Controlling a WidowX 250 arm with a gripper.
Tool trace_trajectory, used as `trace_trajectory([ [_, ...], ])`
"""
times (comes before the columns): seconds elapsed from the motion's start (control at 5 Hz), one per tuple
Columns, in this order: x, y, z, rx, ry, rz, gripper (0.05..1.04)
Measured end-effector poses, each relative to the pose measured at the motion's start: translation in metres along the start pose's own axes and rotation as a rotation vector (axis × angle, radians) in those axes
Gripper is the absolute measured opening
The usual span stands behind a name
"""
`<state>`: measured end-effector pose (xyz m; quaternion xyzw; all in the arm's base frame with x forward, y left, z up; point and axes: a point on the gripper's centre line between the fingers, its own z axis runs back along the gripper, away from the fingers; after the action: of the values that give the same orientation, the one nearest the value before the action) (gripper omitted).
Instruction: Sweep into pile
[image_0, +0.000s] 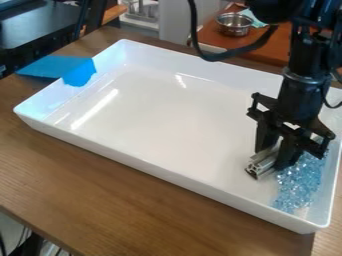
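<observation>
**Bar gripped, beads banked at the tray's right end**

Your gripper (272, 155) hangs low at the right end of the white tray (166, 177), fingers clamped on a short metal bar (261, 163); that bar looks to be your sweeping tool; it sits at or just over the tray floor, exact contact can't be told.

Your target, the blue beads (298, 187), lies inside the tray, to the right and near side of the gripper in view; it's a loose strip along the short right wall, running from the near corner up behind the fingers; the bar's long axis slants from lower left to upper right, roughly alongside the strip, not square across it; whether bar and beads touch, can't tell.

Only one arm, so no choice of side; your next stroke likely turns on getting the bar's long face behind the near-corner beads, then drawing them along the wall into the thick part; push straight at the wall and you may just flatten the strip or jam the bar; most beads look gathered, so judge it mostly tidying; watch for small ones slipping under the bar.
</observation>
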<state>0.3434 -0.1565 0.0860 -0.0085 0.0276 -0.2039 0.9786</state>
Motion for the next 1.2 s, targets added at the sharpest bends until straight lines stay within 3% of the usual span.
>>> trace_trajectory([
  [0.2, -0.004, 0.003, 0.012, -0.011, -0.025, 0.005, 0.373],
  [0.4, -0.013, 0.031, 0.036, -0.04, -0.05, 0.052, 0.373],
  [0.6, -0.034, 0.083, 0.052, -0.064, -0.026, 0.13, 0.373],
  [0.8, -0.051, 0.12, 0.055, -0.074, -0.007, 0.198, 0.373],
  [1.2, -0.093, 0.209, 0.06, -0.02, -0.101, 0.303, 0.373],
])
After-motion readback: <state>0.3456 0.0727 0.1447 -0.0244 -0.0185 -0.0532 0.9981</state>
